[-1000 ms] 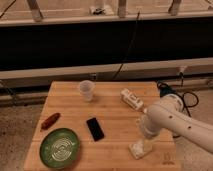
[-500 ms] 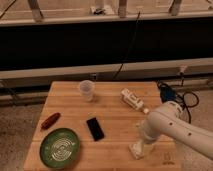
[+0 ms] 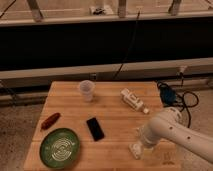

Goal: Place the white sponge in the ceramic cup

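The white sponge [image 3: 134, 150] lies near the front right of the wooden table [image 3: 115, 112], partly hidden by my arm. My gripper [image 3: 140, 146] points down right at the sponge, at the end of the white arm [image 3: 170, 132] that comes in from the right. The ceramic cup [image 3: 86, 90] stands upright at the back of the table, left of the middle and far from the gripper.
A white bottle-like object [image 3: 133, 100] lies at the back right. A black phone [image 3: 95, 128] lies mid-table, a green patterned plate [image 3: 60, 147] at the front left, and a reddish-brown object [image 3: 50, 120] by the left edge. A blue item with black cables [image 3: 167, 95] sits at the right edge.
The arm has moved slightly down and toward the table's front, bringing the gripper closer onto the sponge. The other objects have not moved.
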